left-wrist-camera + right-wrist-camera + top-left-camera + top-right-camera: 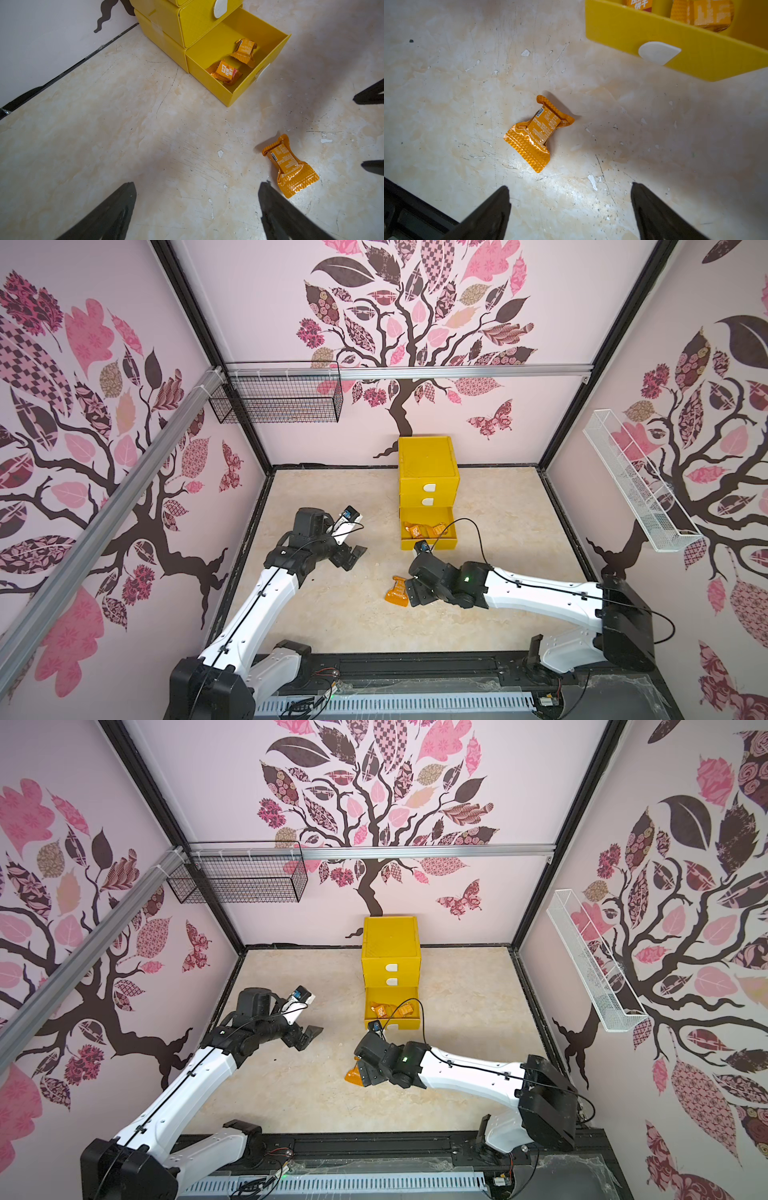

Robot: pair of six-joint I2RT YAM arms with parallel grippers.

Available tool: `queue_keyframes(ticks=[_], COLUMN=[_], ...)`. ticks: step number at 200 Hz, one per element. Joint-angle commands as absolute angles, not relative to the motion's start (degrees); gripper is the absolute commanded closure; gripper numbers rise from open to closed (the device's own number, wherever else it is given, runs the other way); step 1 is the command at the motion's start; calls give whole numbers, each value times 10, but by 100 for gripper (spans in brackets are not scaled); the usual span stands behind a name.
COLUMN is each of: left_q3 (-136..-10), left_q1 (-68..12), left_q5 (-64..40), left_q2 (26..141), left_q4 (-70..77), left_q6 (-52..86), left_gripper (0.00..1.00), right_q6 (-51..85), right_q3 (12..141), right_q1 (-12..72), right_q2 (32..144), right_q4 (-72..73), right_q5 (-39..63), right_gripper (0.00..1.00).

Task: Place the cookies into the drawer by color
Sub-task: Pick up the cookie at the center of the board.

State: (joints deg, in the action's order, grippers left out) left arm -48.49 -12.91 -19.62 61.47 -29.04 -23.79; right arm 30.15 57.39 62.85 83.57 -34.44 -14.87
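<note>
Orange cookie packet (538,133) lies flat on the marbled tabletop (446,104), near the front of the open bottom drawer (695,62) but apart from it. It is the only packet outside the yellow drawer cabinet (428,464). Two other orange packets (225,72) already rest inside that drawer, and the two drawers above are shut. The right gripper (569,186) hovers just beside the loose packet with its fingers spread wide and nothing between them; in the right wrist view the packet sits ahead of the fingertips, not yet bracketed. The left gripper (197,184) hangs well off to the side, equally wide open and empty. The likeliest failure is a pinch that catches only the thin flared foil end, so the packet swings or slips free on the lift. The packet also lies askew to the fingers, so one finger could nudge the slick wrapper and skid it away. On the carry, a low pass could clip the drawer's front wall or its white pull tab (659,52). The wrapper is glossy, with a woven pattern on the crimped ends, one end broad and flat, the other smaller and curled, and fine print and a small barcode across the blocky middle.
</note>
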Motion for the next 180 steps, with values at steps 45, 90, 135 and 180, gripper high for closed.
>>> queue_keyframes(ticks=[45,90,135,180], left_q3=[-482,-477,-477,-474], left_q1=[-106,-96,-94,-94], left_q5=[-234,-244,-247,-252], left_q2=[597,592,591,590], left_q4=[-269,-269,-269,-270], left_q6=[-209,-203,-201,-198], left_gripper=[3,3,3,3], right_q6=[329,339,350,376], right_q3=[645,674,685,689], right_q1=[644,644,643,623], right_q2=[957,1022,1061,1084], right_q4=[-303,-304,-295,-280], right_q5=[-122,-107,-104,-113], right_gripper=[12,17,23,34])
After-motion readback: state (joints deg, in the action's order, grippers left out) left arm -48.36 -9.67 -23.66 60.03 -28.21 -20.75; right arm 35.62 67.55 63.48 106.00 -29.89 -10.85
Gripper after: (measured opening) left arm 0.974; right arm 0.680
